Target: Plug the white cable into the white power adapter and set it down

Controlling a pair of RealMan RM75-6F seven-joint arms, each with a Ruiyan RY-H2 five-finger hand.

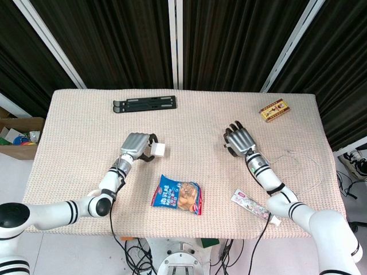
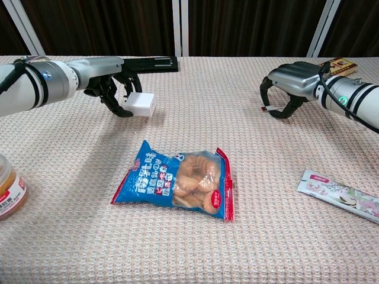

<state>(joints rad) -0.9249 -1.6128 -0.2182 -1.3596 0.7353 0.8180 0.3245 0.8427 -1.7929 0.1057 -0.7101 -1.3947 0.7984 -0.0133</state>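
My left hand (image 1: 136, 146) (image 2: 109, 83) grips the white power adapter (image 1: 159, 149) (image 2: 142, 104), a small white cube held just above the cloth left of centre. My right hand (image 1: 239, 139) (image 2: 293, 80) hovers at the right, fingers curled down, close to the plug end of the white cable (image 2: 266, 108). The thin cable (image 1: 298, 163) trails in a loop over the cloth behind the right forearm, toward the right edge. A wide gap separates the plug from the adapter.
A blue snack bag (image 1: 176, 195) (image 2: 176, 180) lies at the front centre. A black folded stand (image 1: 144, 104) lies at the back left, a yellow box (image 1: 274, 110) at the back right, a sachet (image 1: 250, 204) (image 2: 340, 195) at the front right and a jar (image 2: 9, 189) at the front left.
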